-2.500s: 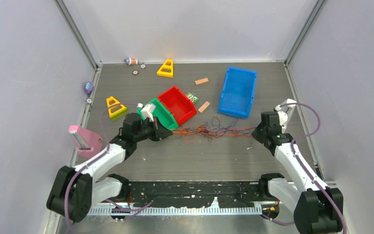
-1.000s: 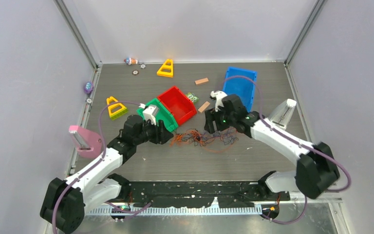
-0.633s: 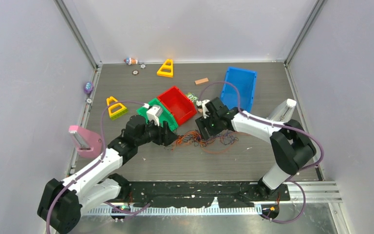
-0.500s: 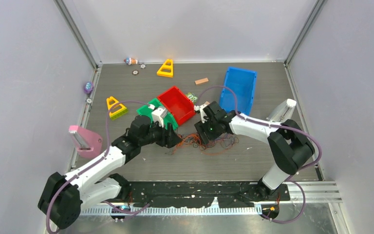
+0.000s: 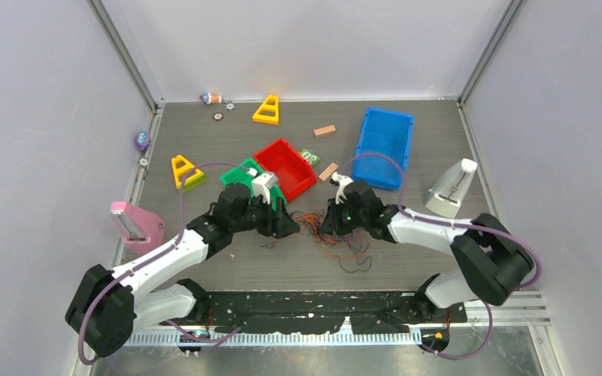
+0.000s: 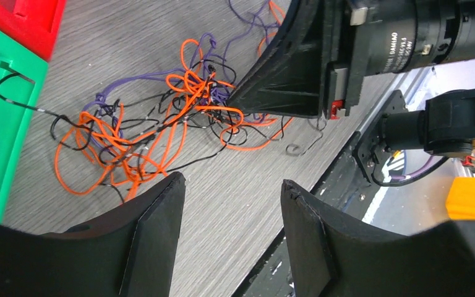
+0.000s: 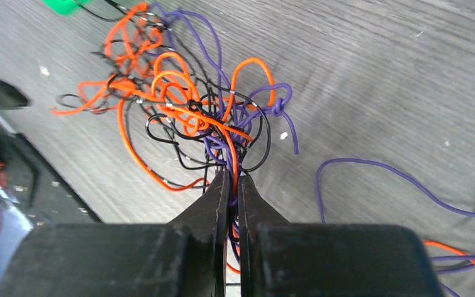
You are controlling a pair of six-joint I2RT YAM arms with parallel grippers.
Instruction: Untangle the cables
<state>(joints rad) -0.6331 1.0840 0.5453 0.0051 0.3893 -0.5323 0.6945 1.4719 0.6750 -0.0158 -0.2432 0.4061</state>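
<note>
Two grippers down low over the table, both just on the near side of the red bin.

Between them, the cables: one loose knot of thin orange, black and purple strands, flat on the grey wood-grain surface, close to the red bin's near corner but apart from it. Densest at the middle, with orange loops fanned out toward the red bin's left. One black strand hooked up onto the edge of the green bin, itself pressed against the red bin's left side. A few looser purple and dark strands trailing off toward the near edge, farther from the red bin.

Right gripper: near and to the right of the red bin, fingers pressed together, pinching a small bundle of orange and purple strands at the rim of the knot.

Left gripper: near and slightly left of the red bin's near corner, fingers spread wide, nothing between them, tips aimed at the knot and just short of the nearest orange loops.

Elsewhere: blue bin to the right of the red bin and a little farther back; small wooden block just right of the red bin.
</note>
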